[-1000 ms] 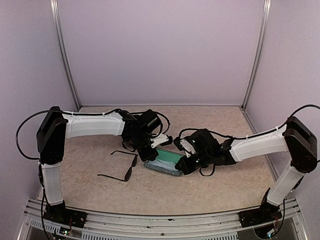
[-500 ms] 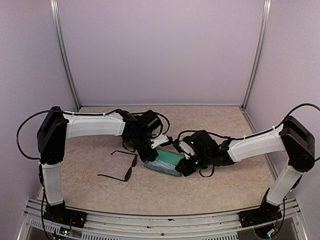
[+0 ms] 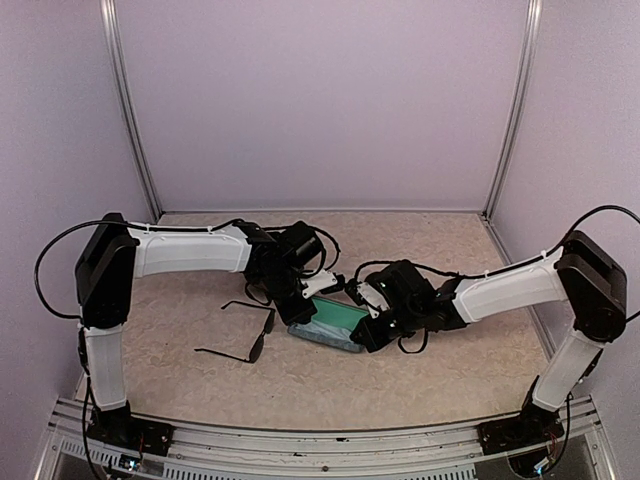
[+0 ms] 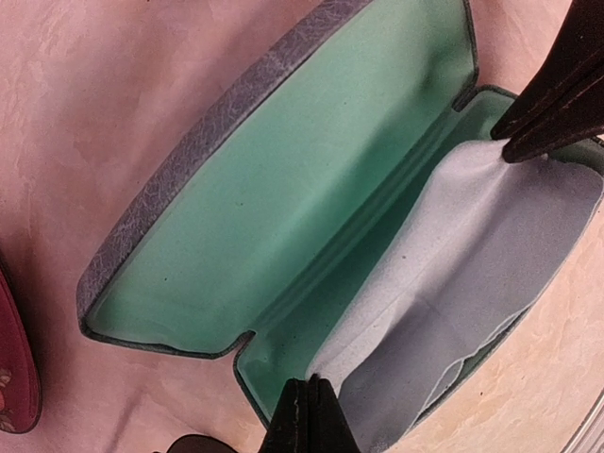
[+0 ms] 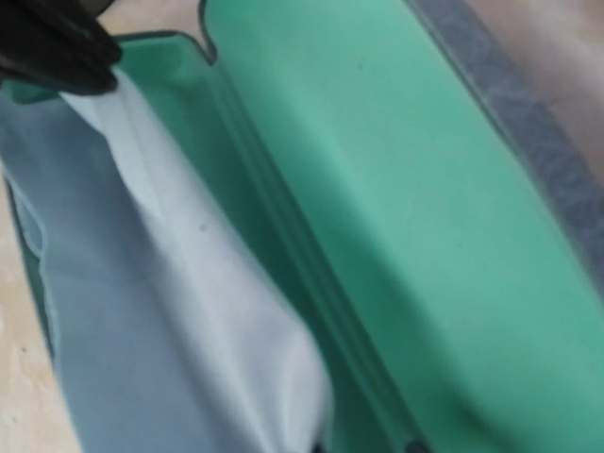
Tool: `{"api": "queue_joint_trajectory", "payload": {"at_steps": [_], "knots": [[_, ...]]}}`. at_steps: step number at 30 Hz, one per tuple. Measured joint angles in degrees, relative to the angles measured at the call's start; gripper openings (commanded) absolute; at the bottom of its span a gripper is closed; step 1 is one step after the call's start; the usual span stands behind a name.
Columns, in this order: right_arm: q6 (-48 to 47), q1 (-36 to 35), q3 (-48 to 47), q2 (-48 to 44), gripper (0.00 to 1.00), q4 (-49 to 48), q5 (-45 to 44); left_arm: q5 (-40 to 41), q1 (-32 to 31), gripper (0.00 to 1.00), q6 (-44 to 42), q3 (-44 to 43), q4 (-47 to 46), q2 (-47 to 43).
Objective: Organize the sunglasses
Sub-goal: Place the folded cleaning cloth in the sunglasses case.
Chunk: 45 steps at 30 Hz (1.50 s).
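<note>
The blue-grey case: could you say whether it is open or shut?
Open: the case lies lid back, green lining exposed, pale cloth inside.

The thin black-framed sunglasses [image 3: 257,346] are lying on the desk [image 3: 420,380], arms unfolded, just left of the open case [image 3: 330,325].

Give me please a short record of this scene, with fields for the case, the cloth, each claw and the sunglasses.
case: blue-grey case, open, green lining showing
cloth: light grey cloth, lying inside one half of the case
left claw: left claw shut on one end of the cloth
right claw: right claw shut on the opposite end
sunglasses: thin black sunglasses, unfolded, left of the case in the top view, held by no claw
</note>
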<state>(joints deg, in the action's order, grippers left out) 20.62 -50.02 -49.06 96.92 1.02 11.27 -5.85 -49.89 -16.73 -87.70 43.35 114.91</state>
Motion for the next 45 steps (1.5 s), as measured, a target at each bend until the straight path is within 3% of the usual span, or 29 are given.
{"api": "queue_joint_trajectory", "payload": {"at_steps": [17, 32, 45], "knots": [[-0.2, 0.2, -0.3, 1.1, 0.0, 0.2, 0.2, -0.4, 0.0, 0.02, 0.5, 0.0, 0.0, 0.9], [-0.5, 0.2, -1.0, 1.1, 0.02, 1.4, 0.3, 0.2, 0.0, 0.25, 1.2, -0.6, 0.0, 1.0], [-1.5, 0.2, -1.8, 1.0, 0.15, 2.6, 0.5, 2.3, 0.0, 0.3, 1.5, -0.6, -0.5, 1.0]]}}
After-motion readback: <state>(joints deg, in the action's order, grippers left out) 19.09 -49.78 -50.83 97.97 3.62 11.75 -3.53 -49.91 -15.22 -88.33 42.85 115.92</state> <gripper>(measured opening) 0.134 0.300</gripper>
